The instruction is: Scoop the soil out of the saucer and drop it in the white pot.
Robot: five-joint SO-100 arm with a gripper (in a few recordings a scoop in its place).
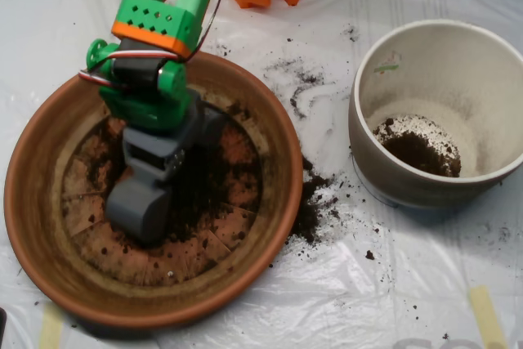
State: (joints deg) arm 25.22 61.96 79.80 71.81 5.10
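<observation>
The scoop (pixel 139 214), its jaws still mostly open, was lowered onto soil (pixel 208 181) in the saucer (pixel 282 149), left of the white pot (pixel 392 177).

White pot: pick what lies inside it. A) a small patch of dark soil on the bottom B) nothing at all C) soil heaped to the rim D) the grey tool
A: the white pot holds just a small dark patch of soil on its bottom.
</observation>
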